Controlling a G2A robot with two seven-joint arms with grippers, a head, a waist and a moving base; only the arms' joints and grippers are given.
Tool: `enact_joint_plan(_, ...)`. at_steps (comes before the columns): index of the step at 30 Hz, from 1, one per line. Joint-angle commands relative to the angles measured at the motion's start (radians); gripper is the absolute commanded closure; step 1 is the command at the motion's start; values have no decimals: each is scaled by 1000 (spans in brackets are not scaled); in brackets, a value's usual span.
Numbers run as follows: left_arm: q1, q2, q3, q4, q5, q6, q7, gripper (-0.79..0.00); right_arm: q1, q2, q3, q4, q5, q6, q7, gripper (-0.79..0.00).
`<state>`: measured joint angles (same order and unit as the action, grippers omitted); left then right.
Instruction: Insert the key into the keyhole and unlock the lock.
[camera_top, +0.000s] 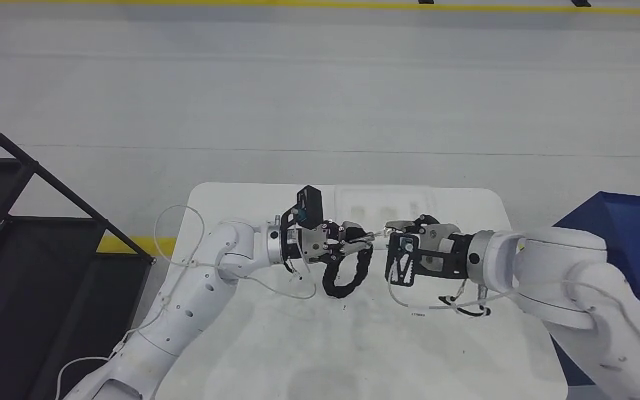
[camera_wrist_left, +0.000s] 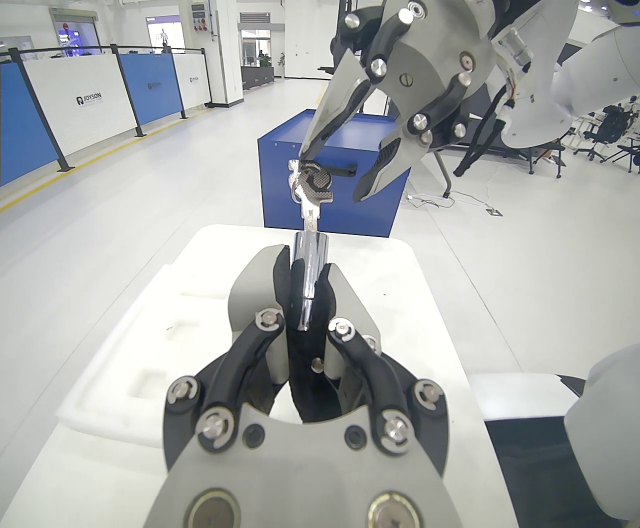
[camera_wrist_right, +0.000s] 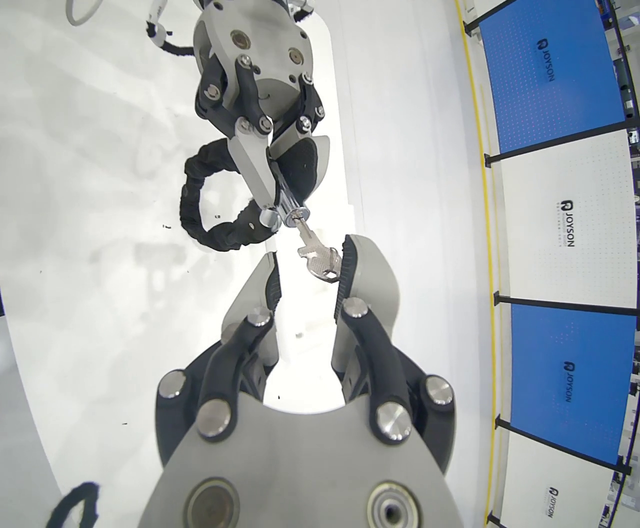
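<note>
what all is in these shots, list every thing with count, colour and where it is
lock: one, silver cylinder with a black cable loop, held above the table
key: one, silver, blade in the lock's keyhole, head against one right finger pad
foam tray: one, white, on the table
table: one, white, under both arms
cabinet: one, blue, on the floor beyond the table
rack: one, black, on the floor beside the table
barrier panels: several, blue and white, in the room behind
left gripper: one, grey and black, shut on the lock
right gripper: one, grey and black, open around the key head
</note>
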<state>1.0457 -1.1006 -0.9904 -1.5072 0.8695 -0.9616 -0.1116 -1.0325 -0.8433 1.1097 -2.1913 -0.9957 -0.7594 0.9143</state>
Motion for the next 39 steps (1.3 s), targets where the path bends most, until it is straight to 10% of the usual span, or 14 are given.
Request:
enact_joint_plan(1,-1,0,1,2,-1,-2,-2,0,1,0,-4,1,-9,1,-5,-191)
enact_joint_plan(15,-2,-4,10,-1,-2,-8,-10,0,-6,-2,-16,4,-78,11,-42,-228)
enact_joint_plan(22,-2,-5,9,-1,-4,-8,-12,0,-9,-1,-13,7,-75,17,-49,0)
enact_joint_plan(39,0,-8,5,-12,22,-10,6,0,-12,-3,26,87,241,164,-10,0)
